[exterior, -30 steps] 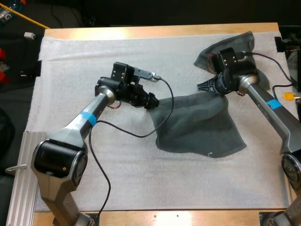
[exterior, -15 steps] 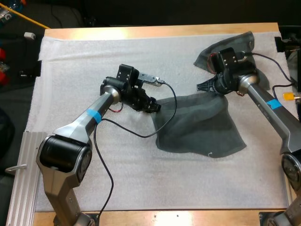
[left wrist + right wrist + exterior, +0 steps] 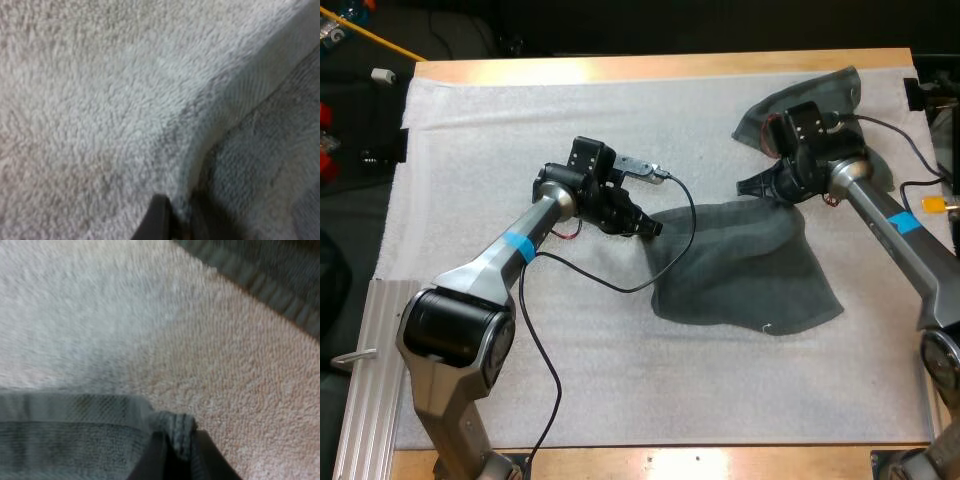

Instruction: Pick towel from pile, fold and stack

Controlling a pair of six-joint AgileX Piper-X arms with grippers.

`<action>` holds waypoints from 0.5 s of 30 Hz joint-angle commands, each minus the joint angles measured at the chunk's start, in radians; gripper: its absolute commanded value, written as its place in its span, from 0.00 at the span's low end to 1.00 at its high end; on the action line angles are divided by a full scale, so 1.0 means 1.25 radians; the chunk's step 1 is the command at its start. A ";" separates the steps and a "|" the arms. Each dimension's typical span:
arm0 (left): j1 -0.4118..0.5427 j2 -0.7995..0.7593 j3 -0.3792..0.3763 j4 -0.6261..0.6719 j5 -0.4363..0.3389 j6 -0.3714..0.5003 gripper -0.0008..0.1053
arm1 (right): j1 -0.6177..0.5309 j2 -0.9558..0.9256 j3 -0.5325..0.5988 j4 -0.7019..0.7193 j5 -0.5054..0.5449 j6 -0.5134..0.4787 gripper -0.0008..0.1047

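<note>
A dark grey-green towel point(image 3: 740, 262) lies spread on the white mat point(image 3: 520, 120), right of centre. My left gripper point(image 3: 650, 226) is at its left corner, and in the left wrist view my left gripper point(image 3: 177, 227) is shut on the towel's hem point(image 3: 235, 100). At the far corner of the same towel is my right gripper point(image 3: 756, 186). The right wrist view has that gripper point(image 3: 180, 460) shut on the bunched towel corner point(image 3: 176, 430). A second, crumpled towel point(image 3: 820, 92) lies at the mat's far right, behind the right arm.
The crumpled towel's edge point(image 3: 270, 285) lies close beyond my right gripper. The mat's left half and front strip are bare white fleece. The wooden table edge point(image 3: 660, 66) runs along the far side.
My left gripper lowered onto the towel's left corner and went from open to shut on it. The right gripper kept its grip and barely shifted.
</note>
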 commanded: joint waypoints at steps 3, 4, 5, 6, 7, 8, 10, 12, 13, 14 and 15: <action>-0.004 -0.072 -0.009 -0.006 -0.007 0.021 0.01 | -0.002 -0.065 -0.006 -0.017 -0.008 -0.003 0.01; -0.004 -0.096 -0.009 -0.005 -0.013 0.033 0.01 | -0.002 -0.082 -0.006 -0.021 -0.008 -0.003 0.01; -0.004 -0.115 -0.009 -0.003 -0.020 0.040 0.01 | -0.002 -0.095 -0.006 -0.024 -0.008 -0.003 0.01; -0.004 -0.136 -0.009 -0.001 -0.026 0.047 0.01 | -0.002 -0.108 -0.006 -0.025 -0.008 -0.003 0.01; -0.004 -0.163 -0.009 0.001 -0.030 0.052 0.01 | -0.002 -0.127 -0.006 -0.025 -0.008 -0.003 0.01; -0.004 -0.180 -0.009 0.002 -0.031 0.054 0.01 | -0.002 -0.138 -0.006 -0.024 -0.008 -0.003 0.01; -0.004 -0.223 -0.009 0.008 -0.031 0.061 0.01 | -0.002 -0.169 -0.006 -0.021 -0.008 -0.003 0.01; -0.004 -0.262 -0.009 0.011 -0.031 0.062 0.01 | 0.000 -0.200 -0.006 -0.020 -0.009 -0.004 0.01; -0.004 -0.284 -0.009 0.011 -0.031 0.062 0.01 | 0.002 -0.219 -0.006 -0.020 -0.013 -0.006 0.01; -0.004 -0.302 -0.009 0.011 -0.031 0.062 0.01 | 0.003 -0.234 -0.006 -0.020 -0.017 -0.007 0.01; -0.004 -0.321 -0.009 0.013 -0.031 0.062 0.01 | 0.003 -0.251 -0.006 -0.020 -0.024 -0.007 0.01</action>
